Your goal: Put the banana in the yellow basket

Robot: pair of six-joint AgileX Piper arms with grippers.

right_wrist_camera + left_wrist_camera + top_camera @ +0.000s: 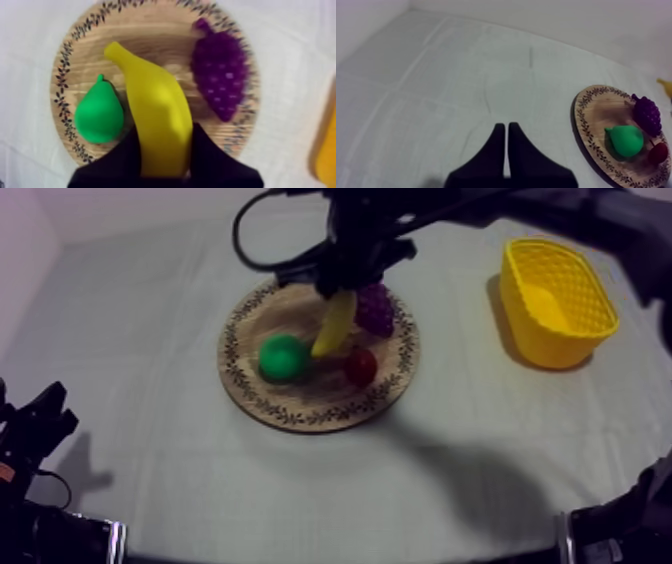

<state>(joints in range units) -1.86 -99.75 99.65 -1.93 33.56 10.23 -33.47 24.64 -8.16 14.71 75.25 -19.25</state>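
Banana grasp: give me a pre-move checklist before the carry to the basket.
1. Grasp: right hand shut on the banana, a finger at each side: ok.
2. Lift: banana's free end off the wooden board: cannot tell.
3. Clearance: pear and grapes apart from the banana: cannot tell; both lie close beside it.
4. Target: yellow basket upright, mouth open, off to the right of the board: ok.
5. Other arm: left hand shut on nothing, low at the left, well apart from the board: ok.
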